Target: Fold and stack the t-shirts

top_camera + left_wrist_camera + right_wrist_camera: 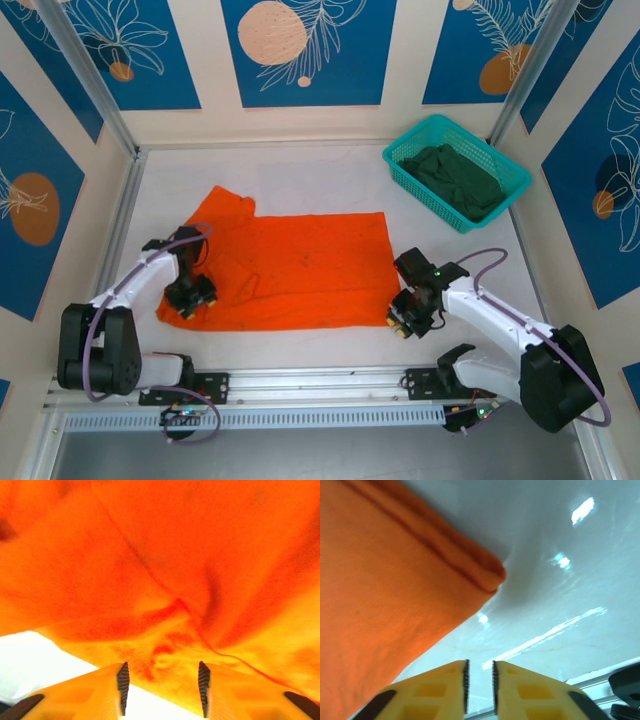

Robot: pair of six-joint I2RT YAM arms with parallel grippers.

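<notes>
Two tools | left tool (161,675) spread wide at orange t-shirt (300,265) | right tool (479,667) nearly closed, empty

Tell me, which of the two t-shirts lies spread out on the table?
The orange t-shirt: it lies spread flat on the white table. The dark green t-shirt is bunched inside the teal basket.

The right gripper (479,664) hangs low over the white glossy table (570,590), its two yellow fingers (445,692) drawn almost together with only a thin slit between their dark ribbed pads, and nothing in it. Just beyond them lies the orange t-shirt (380,605), its hemmed corner (490,575) rounded and lying against the table. A pale metal rail (600,677) runs along the table's edge at lower right.
</notes>
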